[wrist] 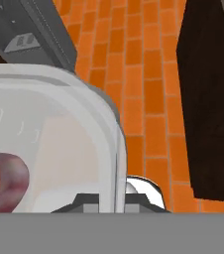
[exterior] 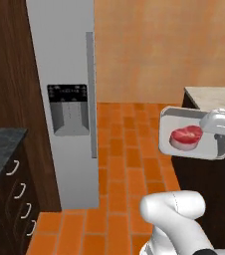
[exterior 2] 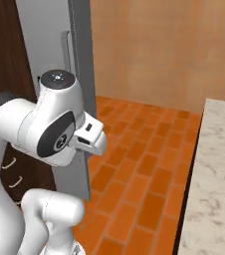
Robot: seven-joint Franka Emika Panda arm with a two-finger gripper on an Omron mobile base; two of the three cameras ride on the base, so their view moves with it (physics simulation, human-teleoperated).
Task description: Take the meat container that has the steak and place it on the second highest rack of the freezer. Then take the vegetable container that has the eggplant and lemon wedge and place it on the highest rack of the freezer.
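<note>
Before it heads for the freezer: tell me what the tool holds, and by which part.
The tool holds the clear meat container with the steak, pinched at its rim on the arm's side, a finger on each face of the wall.

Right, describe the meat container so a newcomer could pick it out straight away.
Start at the tall grey freezer on the left, then look right across the orange brick floor. Held in the air near the dark counter is the meat container, a clear rounded tray with the round red steak inside.
</note>
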